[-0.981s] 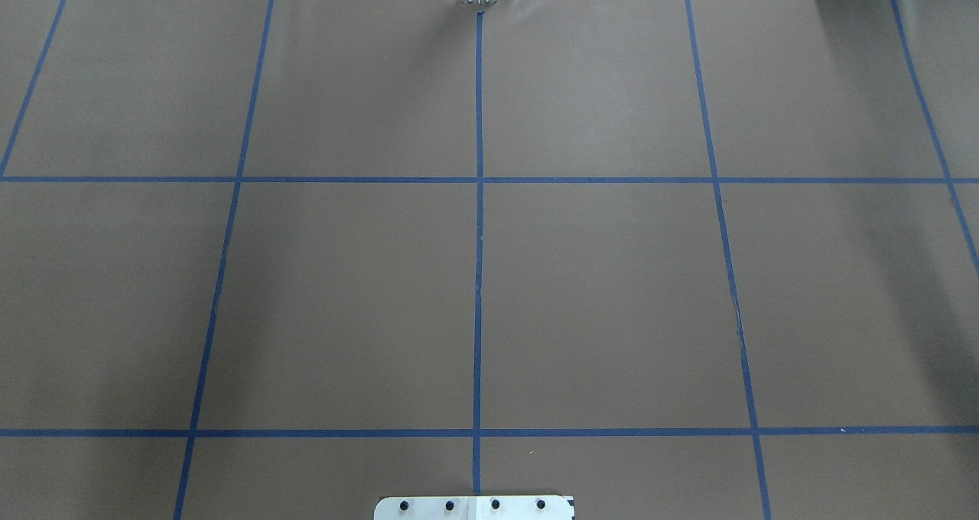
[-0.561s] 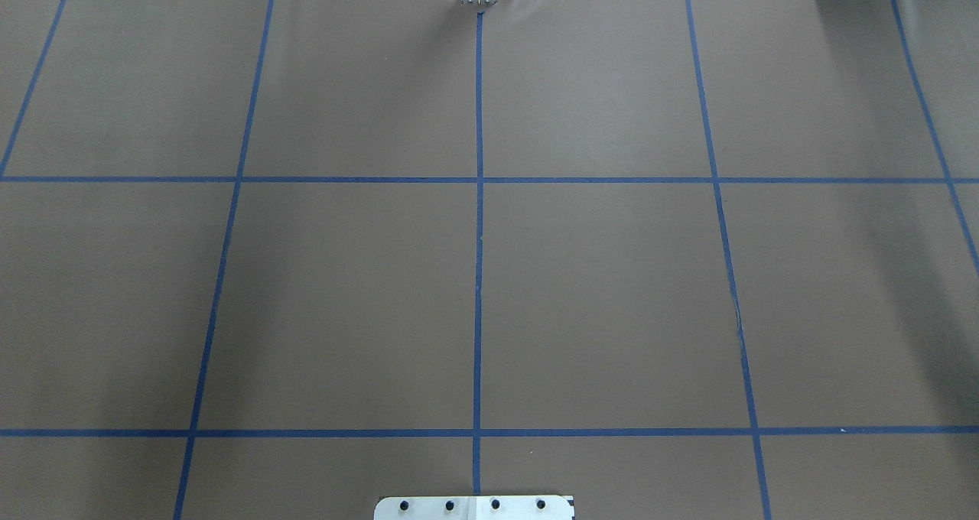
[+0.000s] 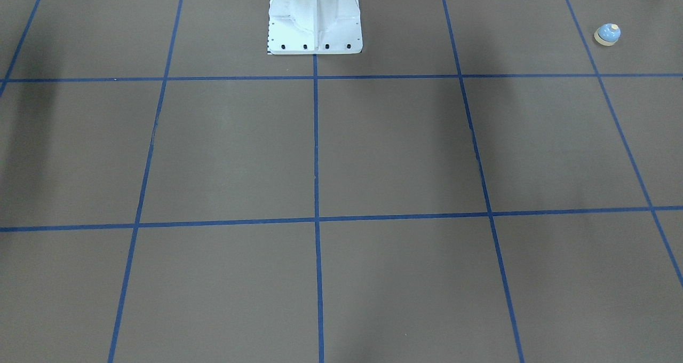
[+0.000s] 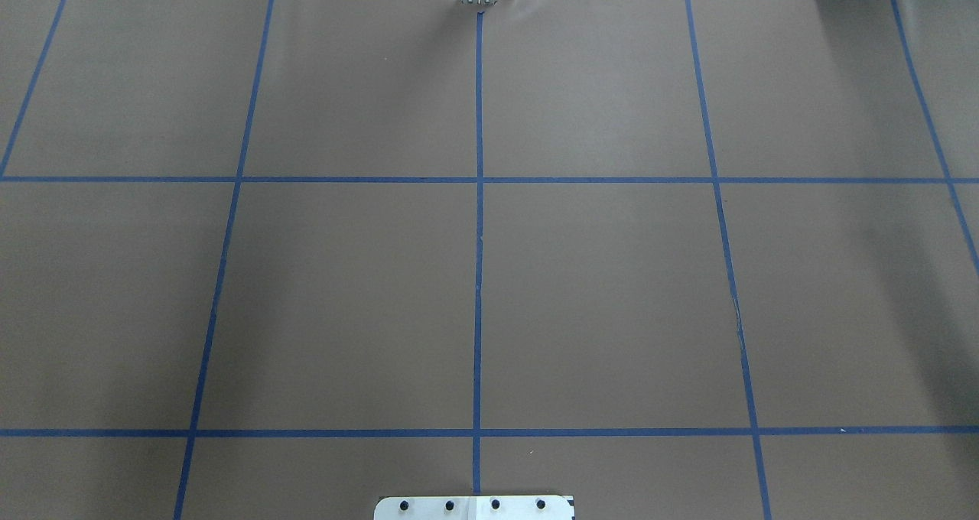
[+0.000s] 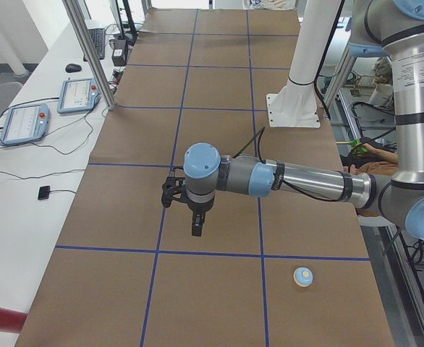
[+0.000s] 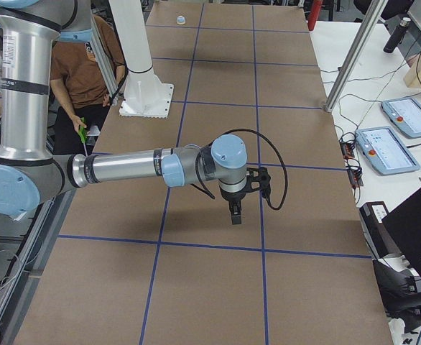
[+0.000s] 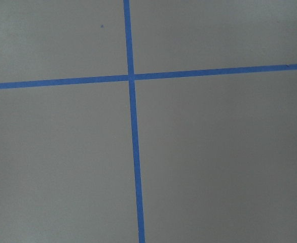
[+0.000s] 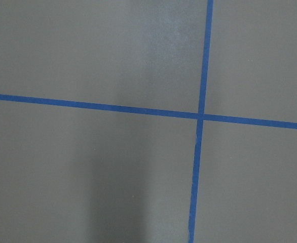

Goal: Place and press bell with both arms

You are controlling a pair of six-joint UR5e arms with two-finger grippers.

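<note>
Bell: the bell (image 3: 608, 34) sits upright on the brown table cover, well out to my left of the white pedestal (image 3: 315, 16) and about level with its foot plate. Nothing touches it. It lies outside the overhead view, and neither wrist camera shows it.

Left gripper: my left gripper (image 5: 196, 230) hangs fingers-down above the cover. It is forward of the pedestal and to its left, well apart from the bell. Whether its fingers are spread or pressed together, I cannot tell. The forearm lies level, reaching out across the grid, which reads as a ready pose, not a reach.

Left wrist view: only a crossing of blue tape lines, so I judge this hand is aimed at bare cover.

Pedestal: bolted down in the row of squares nearest my side, on the centre tape line.

Right gripper: my right gripper (image 6: 236, 215) hangs the same way, forward of the pedestal and to its right. Its finger state is likewise unclear.

Task state: placing and pressing not yet begun. The left arm is nearer the bell, so I judge it the likelier one to fetch it.
</note>
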